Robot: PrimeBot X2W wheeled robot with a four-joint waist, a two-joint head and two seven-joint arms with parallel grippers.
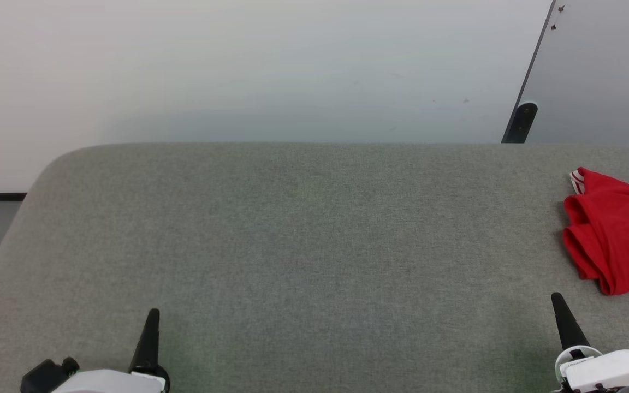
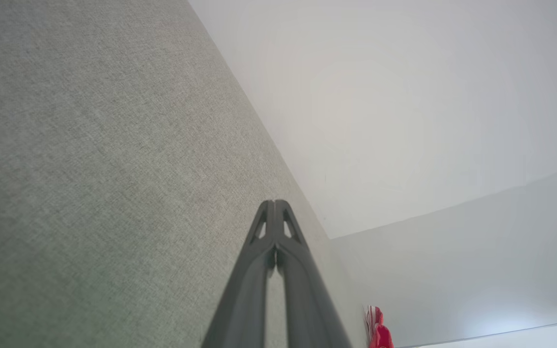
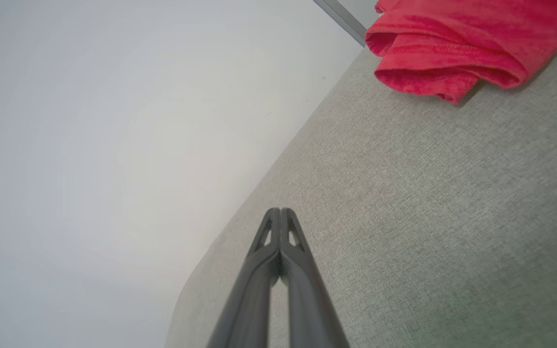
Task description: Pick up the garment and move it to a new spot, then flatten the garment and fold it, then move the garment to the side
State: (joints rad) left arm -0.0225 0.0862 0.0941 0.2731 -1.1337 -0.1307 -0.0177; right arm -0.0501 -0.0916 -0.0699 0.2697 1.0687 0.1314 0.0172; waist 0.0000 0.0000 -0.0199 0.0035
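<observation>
Folds of bright red cloth marked the garment (image 1: 615,234), which lay in a folded bundle on the grey woven surface (image 1: 314,229) at the right edge of the head view, partly cut off by the frame. A small patch of its white-and-red stripe trim (image 1: 577,181) showed at the top left corner of the bundle.

The left pincer (image 1: 152,315) sat low at the bottom left, its two dark fingers pressed together into one point and holding nothing. The left wrist view showed the tips meeting over bare grey weave, with a sliver of the garment far off near the bottom edge.

The right pincer (image 1: 557,299) stood at the bottom right, likewise closed and empty. It was near the garment but apart from it, its tip short of the lowest red fold. In the right wrist view the closed tips pointed across the surface, and the garment's rolled folds lay ahead at the top right, untouched.

A pale wall (image 1: 238,65) rose behind the surface, and a grey panel (image 1: 604,65) with a dark edge slanted at the upper right.
</observation>
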